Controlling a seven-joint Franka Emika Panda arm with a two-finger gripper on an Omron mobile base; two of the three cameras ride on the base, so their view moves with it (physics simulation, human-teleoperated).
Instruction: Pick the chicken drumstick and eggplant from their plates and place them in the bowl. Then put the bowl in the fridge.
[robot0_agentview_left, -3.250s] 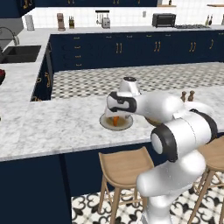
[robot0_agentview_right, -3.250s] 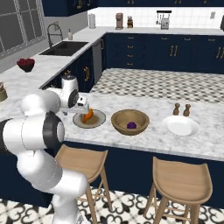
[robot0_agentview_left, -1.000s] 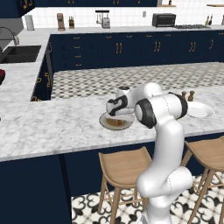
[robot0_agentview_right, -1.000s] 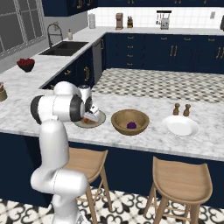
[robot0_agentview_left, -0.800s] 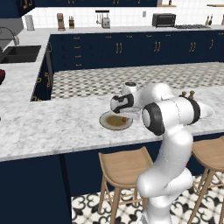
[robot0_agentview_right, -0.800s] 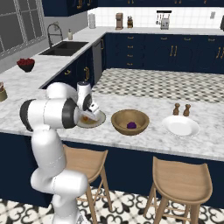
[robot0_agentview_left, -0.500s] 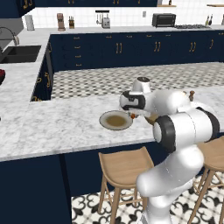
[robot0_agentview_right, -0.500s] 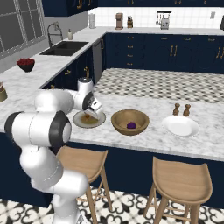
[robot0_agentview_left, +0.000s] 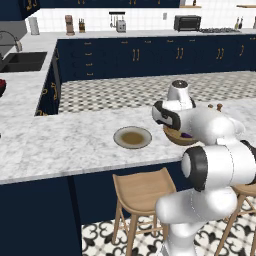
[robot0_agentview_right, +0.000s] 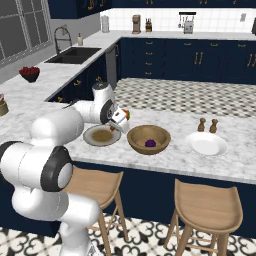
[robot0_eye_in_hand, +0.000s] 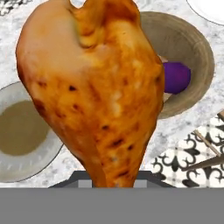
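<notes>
Arm: white with dark joints; rises from the base, bends at a bulky elbow and reaches forward over the counter (robot0_agentview_right: 165, 159)
Wrist: raised well above the counter top; hand pointing mostly down toward the counter
Pincer (robot0_agentview_right: 121, 121): closed tight on the chicken drumstick (robot0_eye_in_hand: 94, 83); fingers showing on either side of the meat's thin end in the hand view
Grip: tapered end down between the fingers; bulbous end pointing away from the hand
Height: held clear of the counter, not resting on it
</notes>
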